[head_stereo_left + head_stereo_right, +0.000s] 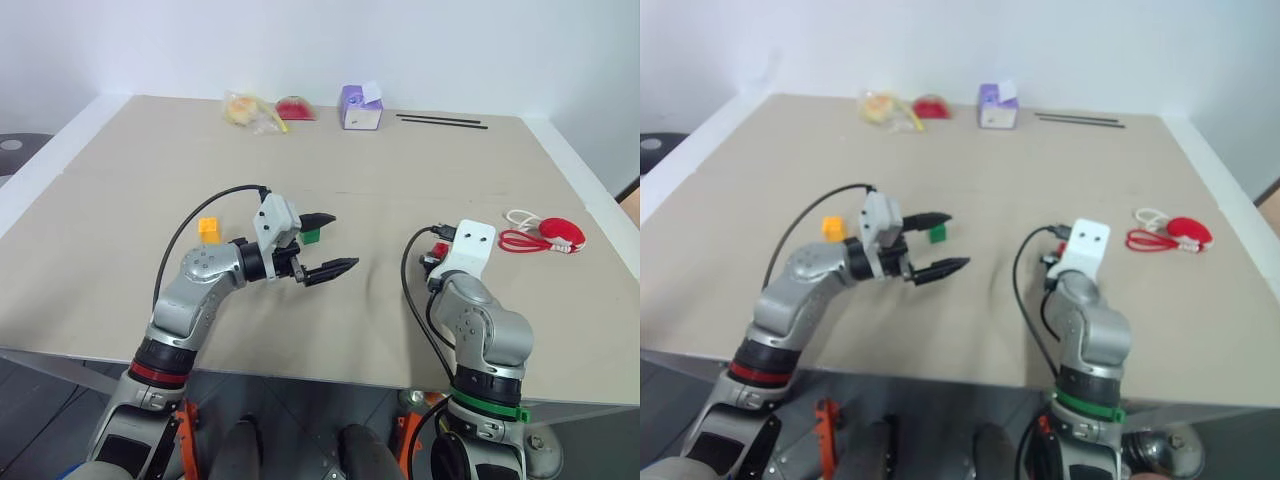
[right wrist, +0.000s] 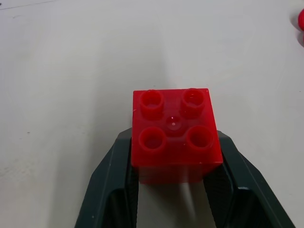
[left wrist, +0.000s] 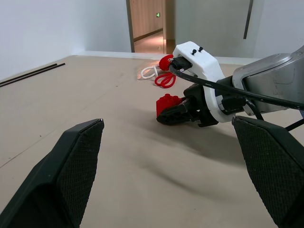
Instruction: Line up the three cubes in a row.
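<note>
The red cube (image 2: 175,133) sits on the tan table (image 1: 120,200) to my right, studs up, and the right gripper (image 2: 175,142) is shut on it, with one dark finger pressed against each side. In the left wrist view the red cube (image 3: 167,103) sits at that gripper's tips. The green cube (image 1: 311,236) rests mid-table, just behind the left gripper (image 1: 344,240). That gripper hovers open with nothing between its fingers, pointing to the right. The yellow-orange cube (image 1: 209,229) stands to the left of the left forearm.
A red pouch with white cord (image 1: 548,234) lies to the right of the red cube. Along the far edge are a purple-and-white box (image 1: 360,107), two black sticks (image 1: 440,121), a crumpled clear bag (image 1: 245,108) and a small red item (image 1: 295,108).
</note>
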Robot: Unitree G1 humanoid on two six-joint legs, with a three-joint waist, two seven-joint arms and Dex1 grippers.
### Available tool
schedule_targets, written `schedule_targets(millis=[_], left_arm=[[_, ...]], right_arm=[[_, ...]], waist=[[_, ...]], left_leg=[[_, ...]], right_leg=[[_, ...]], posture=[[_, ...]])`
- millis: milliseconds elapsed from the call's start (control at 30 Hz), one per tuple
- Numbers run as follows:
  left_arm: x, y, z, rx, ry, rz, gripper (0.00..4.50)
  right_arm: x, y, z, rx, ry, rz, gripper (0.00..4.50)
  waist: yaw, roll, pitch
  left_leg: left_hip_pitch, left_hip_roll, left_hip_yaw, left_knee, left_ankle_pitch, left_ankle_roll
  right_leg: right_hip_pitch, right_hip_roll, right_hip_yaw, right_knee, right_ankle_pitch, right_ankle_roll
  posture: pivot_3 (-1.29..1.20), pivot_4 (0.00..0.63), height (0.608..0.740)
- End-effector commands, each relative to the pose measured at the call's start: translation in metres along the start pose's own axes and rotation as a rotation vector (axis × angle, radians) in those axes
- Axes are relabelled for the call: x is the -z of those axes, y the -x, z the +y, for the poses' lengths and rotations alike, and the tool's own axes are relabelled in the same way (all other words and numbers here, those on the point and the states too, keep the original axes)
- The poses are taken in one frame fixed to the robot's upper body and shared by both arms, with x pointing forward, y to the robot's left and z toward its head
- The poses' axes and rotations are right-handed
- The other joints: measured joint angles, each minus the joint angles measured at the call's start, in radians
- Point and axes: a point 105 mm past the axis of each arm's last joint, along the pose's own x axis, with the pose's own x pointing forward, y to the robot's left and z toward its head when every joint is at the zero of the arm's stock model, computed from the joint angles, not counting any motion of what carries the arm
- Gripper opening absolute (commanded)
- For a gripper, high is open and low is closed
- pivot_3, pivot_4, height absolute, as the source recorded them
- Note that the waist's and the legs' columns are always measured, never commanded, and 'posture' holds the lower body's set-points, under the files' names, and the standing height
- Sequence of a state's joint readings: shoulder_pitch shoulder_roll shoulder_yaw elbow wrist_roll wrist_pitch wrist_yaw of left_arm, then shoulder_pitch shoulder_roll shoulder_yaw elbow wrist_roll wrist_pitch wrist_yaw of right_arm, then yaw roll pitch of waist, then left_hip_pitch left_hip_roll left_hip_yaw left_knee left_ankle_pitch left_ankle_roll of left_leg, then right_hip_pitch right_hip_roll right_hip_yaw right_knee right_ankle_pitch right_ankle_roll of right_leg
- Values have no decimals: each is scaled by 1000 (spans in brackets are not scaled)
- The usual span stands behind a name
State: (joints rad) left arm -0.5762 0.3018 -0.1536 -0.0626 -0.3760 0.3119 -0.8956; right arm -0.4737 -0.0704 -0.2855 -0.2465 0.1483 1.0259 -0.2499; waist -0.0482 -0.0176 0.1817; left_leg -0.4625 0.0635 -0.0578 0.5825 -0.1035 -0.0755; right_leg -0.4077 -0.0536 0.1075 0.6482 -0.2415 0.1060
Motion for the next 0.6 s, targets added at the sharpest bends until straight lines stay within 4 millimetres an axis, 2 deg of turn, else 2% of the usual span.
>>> schedule_targets(millis=[33, 133, 200, 267, 400, 500, 600], left_arm=[[-16, 7, -2, -1, -37, -46, 4500], [-10, 19, -7, 17, -31, -14, 4500], [-3, 28, -11, 33, -25, 22, 4500], [2, 36, -13, 47, -23, 56, 4500], [7, 47, -13, 58, -32, 100, 4500], [7, 53, -13, 65, -40, 120, 4500], [8, 57, -19, 87, -33, 137, 4500]], right_arm=[[-29, 4, 9, -157, 23, -99, 1273], [-46, 13, 26, -428, 172, -170, 1273], [-44, 28, 40, -656, 345, -183, 1273], [-33, 51, 50, -919, 498, -171, 1273], [-17, 72, 46, -1248, 670, -92, 1273], [-15, 80, 42, -1411, 748, -61, 1273], [-10, 78, 38, -1532, 846, 3, 1273]], waist=[[0, 0, 0], [0, 0, 0], [-1, 1, 0], [0, 0, 1], [0, -1, 1], [0, -2, 2], [-2, -3, 2]], left_leg=[[0, 0, 0, 0, 0, 0], [0, 0, 0, 0, 0, 0], [0, 0, 0, -1, 0, 0], [0, 0, 0, -2, 0, 0], [0, 0, 0, -2, -1, 0], [0, 0, 1, 0, -2, -1], [0, 0, 1, 1, -2, -1]], right_leg=[[0, 0, 0, 0, 0, 0], [0, 0, 0, 0, 0, 0], [0, 0, 0, -1, -1, 0], [0, 0, 0, -1, -2, 0], [0, -1, 0, -1, -4, 0], [0, -1, 0, -2, -3, -1], [0, -1, 0, -2, -3, -1]], posture=[[0, 150, 740], [0, 150, 740], [0, 150, 740], [0, 150, 740], [0, 150, 740], [0, 150, 740], [0, 150, 740]])
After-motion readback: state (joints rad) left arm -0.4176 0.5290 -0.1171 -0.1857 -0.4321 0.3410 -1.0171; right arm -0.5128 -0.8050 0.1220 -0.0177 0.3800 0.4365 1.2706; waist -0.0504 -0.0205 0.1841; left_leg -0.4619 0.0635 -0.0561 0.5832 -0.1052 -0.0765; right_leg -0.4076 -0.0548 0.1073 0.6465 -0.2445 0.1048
